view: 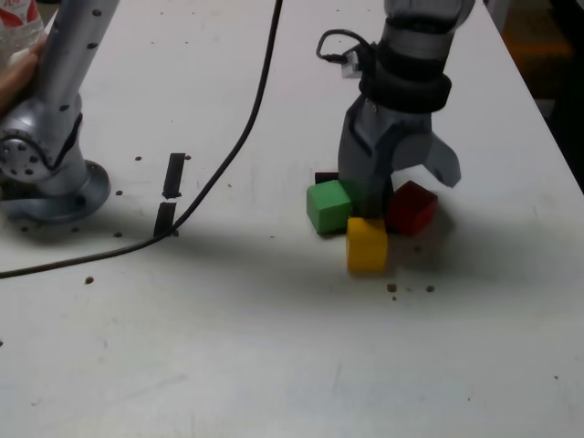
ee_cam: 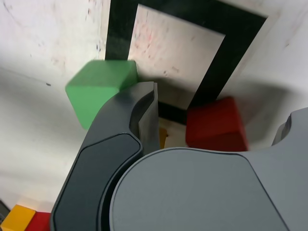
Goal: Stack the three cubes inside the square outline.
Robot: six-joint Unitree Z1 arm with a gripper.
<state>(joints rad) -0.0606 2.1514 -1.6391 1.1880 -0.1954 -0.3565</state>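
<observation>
while the gray, curved-jawed gripper stands spread wide, three small cubes cluster around its nearer finger

with the exterior view read as a clock face, twelve at its far edge, the matte green cube sits at nine o'clock from the lowered fingertip, the matte yellow cube at six, and the matte dark red cube at three. the hand is released, its two jaws apart, one dipping down among the cubes and the other curving out above the red one; it grips none of them.

the thick black square outline with a white middle shows well in the wrist view, with the green cube and the red cube near two neighboring corners, and only a sliver of the yellow cube showing past a finger. in the exterior view the outline is mostly hidden behind the arm and green cube. all three cubes are beside it, unstacked, on the white, speckled tabletop.

toward nine o'clock in the exterior view lie two short black tape strips, crossed near one end by a thin black cable. farther out stands a silvery metal post on a round base, and at ten o'clock a person's hand shows at the edge.
</observation>
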